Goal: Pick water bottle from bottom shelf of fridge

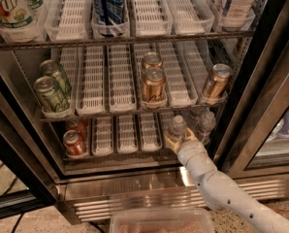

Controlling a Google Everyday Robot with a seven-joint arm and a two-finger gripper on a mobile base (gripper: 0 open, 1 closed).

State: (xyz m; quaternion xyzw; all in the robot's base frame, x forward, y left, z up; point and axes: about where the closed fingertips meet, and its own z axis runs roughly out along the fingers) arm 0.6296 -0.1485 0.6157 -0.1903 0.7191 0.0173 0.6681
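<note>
The fridge [149, 188] stands open in front of me. On its bottom shelf [127, 132], a clear water bottle [177, 126] with a white cap stands at the front right. A second clear bottle [206, 123] stands just right of it, with another behind. My gripper [179, 141] reaches up from the lower right on its white arm and sits at the base of the front bottle, its fingers on either side of it.
Red cans [74, 142] stand at the bottom shelf's left. The middle shelf holds green cans [50, 95] and copper cans [153, 84]. The top shelf holds a blue can [107, 4] and bottles. The black door frame [261, 76] is close on the right.
</note>
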